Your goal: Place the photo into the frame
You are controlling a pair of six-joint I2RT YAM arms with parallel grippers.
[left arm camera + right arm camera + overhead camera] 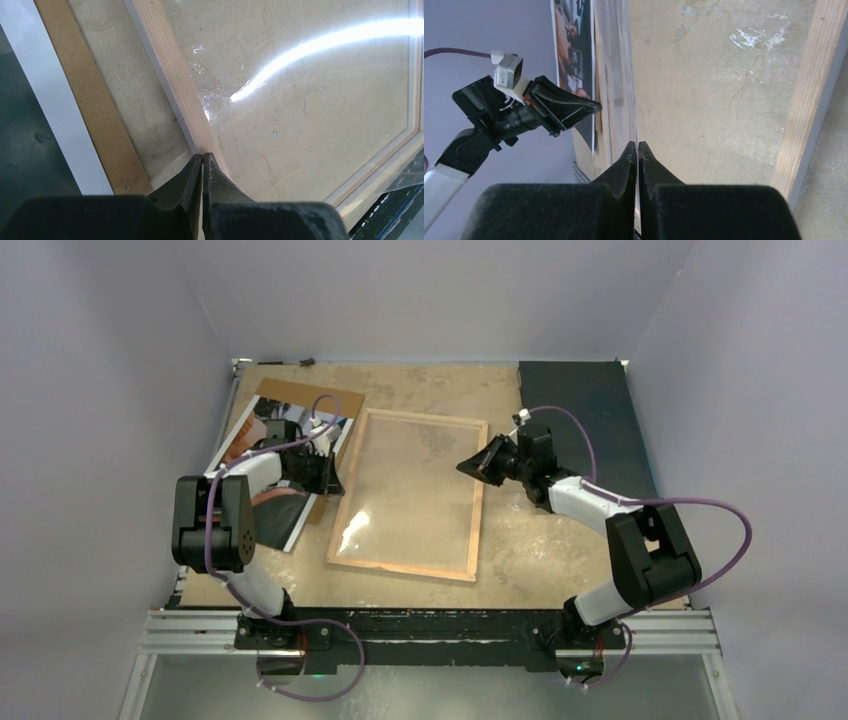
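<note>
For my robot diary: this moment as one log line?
photo: beside frame, not inserted | left gripper: shut, frame's left edge | right gripper: shut, right edge

Frame [410, 567]: light bare wood, fine grain. Pane [415, 490]: clear, glossy, streaked with glare. Photo [283, 515]: glossy paper. Board [300, 392]: brown, matt card. Tabletop [430, 385]: tan, mottled, rough. Mat [585, 400]: black, matt.

brown backing board [300, 393] — far left, lying flat | black mat [585, 415] — far right corner, flat | tan mottled tabletop [430, 385] | aluminium rail [450, 632] along near edge | grey walls [120, 360]
</note>
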